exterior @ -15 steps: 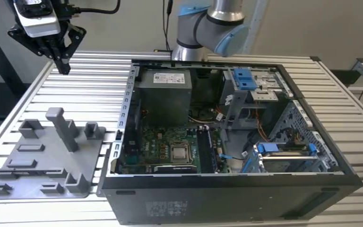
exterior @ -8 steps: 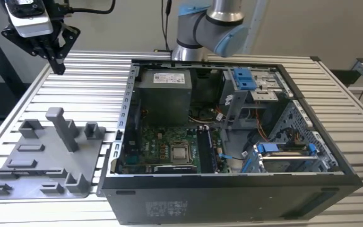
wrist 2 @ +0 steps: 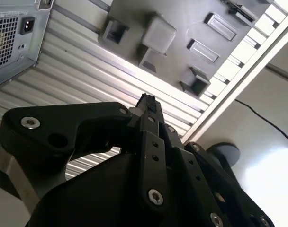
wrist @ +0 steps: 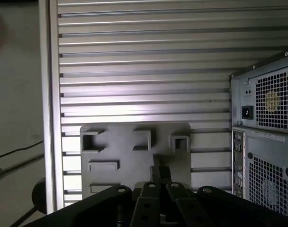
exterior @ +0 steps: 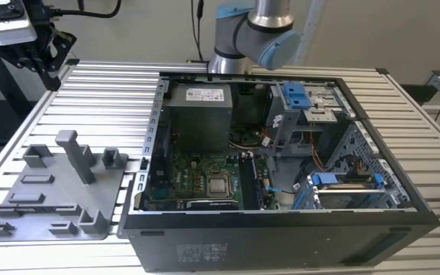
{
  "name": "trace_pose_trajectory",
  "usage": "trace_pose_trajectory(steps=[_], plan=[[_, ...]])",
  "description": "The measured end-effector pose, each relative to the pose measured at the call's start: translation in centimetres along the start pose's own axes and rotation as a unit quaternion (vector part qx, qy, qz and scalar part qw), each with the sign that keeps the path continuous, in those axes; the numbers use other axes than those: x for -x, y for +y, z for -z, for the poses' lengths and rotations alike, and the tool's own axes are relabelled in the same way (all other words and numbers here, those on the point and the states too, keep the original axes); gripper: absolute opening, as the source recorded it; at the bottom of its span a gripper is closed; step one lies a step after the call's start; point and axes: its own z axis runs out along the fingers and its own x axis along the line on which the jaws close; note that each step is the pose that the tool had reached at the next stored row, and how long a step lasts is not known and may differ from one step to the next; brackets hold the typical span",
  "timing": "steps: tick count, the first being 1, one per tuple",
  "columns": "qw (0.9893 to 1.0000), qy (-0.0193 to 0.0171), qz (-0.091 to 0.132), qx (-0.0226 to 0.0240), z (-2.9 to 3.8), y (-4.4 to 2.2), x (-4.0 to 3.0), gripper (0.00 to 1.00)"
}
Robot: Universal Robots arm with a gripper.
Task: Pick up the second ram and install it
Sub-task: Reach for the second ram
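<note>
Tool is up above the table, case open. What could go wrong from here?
1. The tool hangs shut above the table near the tray; lowered shut, it would probably push a stick rather than grip it.
2. The tall post stands up from the tray and could be struck on a low approach.
3. Cables lie close to the memory slots in the case; an insertion there might snag them.
</note>
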Motion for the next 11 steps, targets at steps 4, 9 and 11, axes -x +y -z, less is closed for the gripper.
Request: trace_pose_trajectory(steps=[4,9,11], plan=[[1.0000,0.0000,0.000,0.0000,-0.04,-0.15,-1.83,0.11],[1.0000,0.0000,0.000,0.0000,-0.08,-0.31,-3.82,0.11],[1.0000,0.0001,0.000,0.0000,-0.10,-0.33,-4.24,0.11]])
